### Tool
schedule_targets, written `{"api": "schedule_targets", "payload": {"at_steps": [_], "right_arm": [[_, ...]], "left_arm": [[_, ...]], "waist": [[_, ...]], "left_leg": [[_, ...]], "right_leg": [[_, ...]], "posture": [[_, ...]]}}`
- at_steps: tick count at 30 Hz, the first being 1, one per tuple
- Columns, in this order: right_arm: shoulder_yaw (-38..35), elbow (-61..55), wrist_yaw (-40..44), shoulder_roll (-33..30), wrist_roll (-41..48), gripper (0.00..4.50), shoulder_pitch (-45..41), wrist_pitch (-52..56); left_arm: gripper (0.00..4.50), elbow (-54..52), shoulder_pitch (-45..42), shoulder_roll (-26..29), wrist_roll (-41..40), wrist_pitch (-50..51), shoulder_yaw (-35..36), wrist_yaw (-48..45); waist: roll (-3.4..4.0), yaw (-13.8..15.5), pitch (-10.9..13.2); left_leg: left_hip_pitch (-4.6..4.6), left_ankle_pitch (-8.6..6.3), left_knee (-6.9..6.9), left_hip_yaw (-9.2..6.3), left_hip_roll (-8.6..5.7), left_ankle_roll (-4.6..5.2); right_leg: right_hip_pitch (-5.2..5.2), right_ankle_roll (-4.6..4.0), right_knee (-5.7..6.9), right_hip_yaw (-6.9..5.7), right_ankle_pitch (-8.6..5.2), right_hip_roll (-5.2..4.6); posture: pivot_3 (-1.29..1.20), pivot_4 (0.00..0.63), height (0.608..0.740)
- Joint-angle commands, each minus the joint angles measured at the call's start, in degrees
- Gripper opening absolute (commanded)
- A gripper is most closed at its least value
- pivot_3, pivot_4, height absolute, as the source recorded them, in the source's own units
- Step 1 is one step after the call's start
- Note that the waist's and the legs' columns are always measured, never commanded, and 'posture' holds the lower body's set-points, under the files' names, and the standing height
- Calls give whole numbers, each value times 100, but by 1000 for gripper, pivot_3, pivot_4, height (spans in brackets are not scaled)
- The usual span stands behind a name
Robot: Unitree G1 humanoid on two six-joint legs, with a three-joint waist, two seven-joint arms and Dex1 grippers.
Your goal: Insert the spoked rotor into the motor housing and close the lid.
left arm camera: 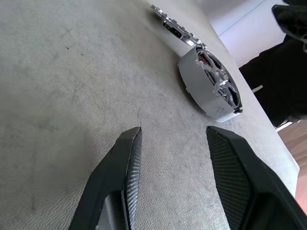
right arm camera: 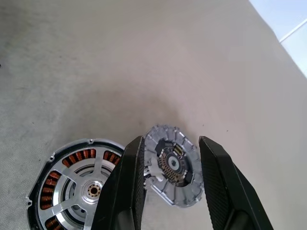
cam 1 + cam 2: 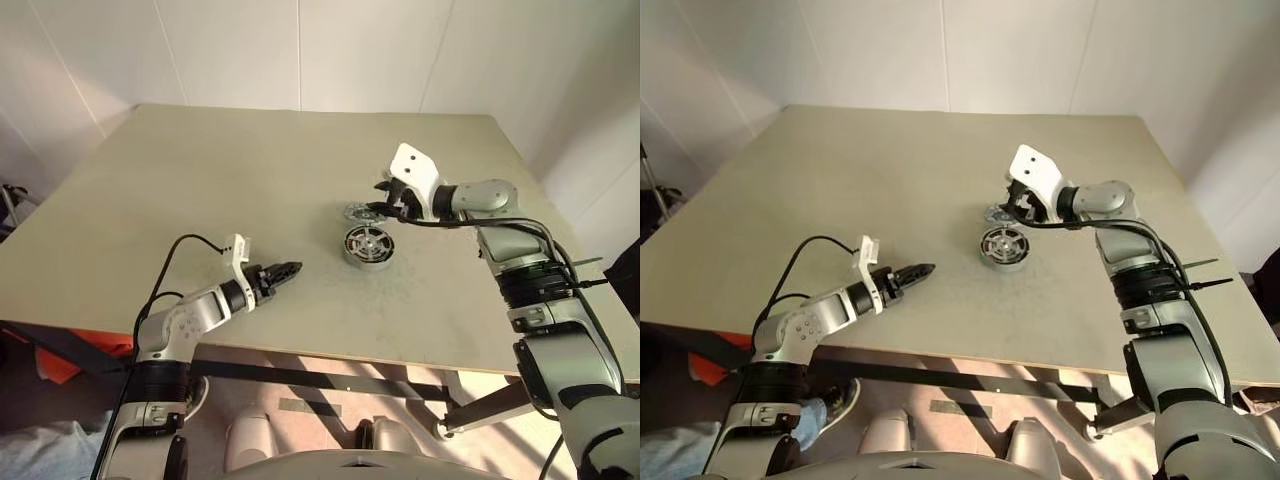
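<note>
Rotor: my spoked rotor (image 2: 76, 184) sits inside the motor housing (image 1: 201, 84).
Lid: lid (image 2: 173, 165) tilted, leaning against the housing.
Right claw: my right gripper (image 2: 168, 184) spread, empty, above the lid.
Left claw: my left gripper (image 1: 177, 182) spread, empty.

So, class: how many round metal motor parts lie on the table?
2: the motor housing with the spoked rotor in it, and the lid leaning tilted against it, under the right claw.

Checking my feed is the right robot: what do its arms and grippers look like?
Both arms are silver-grey metal with black joint bands and loose black cables. Each wrist bears a white angular camera mount. The left gripper and right gripper each have two black tapered fingers with fine textured pads.
</note>
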Motion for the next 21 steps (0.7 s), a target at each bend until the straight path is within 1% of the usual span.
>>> {"api": "schedule_targets", "payload": {"at_steps": [1,4,7,10,13,15,21], "right_arm": [[-147,-141,-310,79,87,2005,238,227],[-69,144,-542,133,-36,1392,457,190],[89,172,-564,235,-22,380,840,245],[201,36,-671,275,-111,380,1069,193],[-38,-173,-709,297,102,380,872,329],[-175,-318,-675,239,215,6,739,369],[-304,-786,-642,128,371,6,631,576]], "left_arm": [[2252,-26,-169,99,21,-76,-3,-110],[2252,-8,-222,104,41,-58,-38,-123],[2252,-2,-220,132,58,-61,-35,-134],[2252,-5,-200,159,63,-71,-9,-125],[2252,-4,-195,164,57,-72,-1,-120],[2252,13,-199,140,68,-88,-13,-110],[2252,22,-183,75,83,-105,-36,-94]], "waist": [[2,-6,1],[3,-8,2],[-2,-9,-4],[-14,-11,-23],[-18,-28,-25],[-17,-26,-25],[-14,-23,-23]], "left_leg": [[-3,0,0,1,-2,0],[-4,1,-1,1,-3,-1],[-2,2,-4,1,-2,-3],[15,1,-13,1,0,-3],[44,1,-15,2,0,-4],[60,3,-16,2,0,-7],[54,4,-17,2,-1,-8]], "right_leg": [[-3,0,-1,1,0,-2],[-7,0,-1,2,0,-2],[-6,0,-1,2,0,0],[11,0,-7,1,0,1],[37,1,-9,2,-1,2],[49,2,-8,3,-1,2],[45,1,-8,4,0,1]], "posture": [[0,0,740],[0,0,740],[0,0,740],[0,0,740],[0,0,740],[0,0,740],[0,0,740]]}}
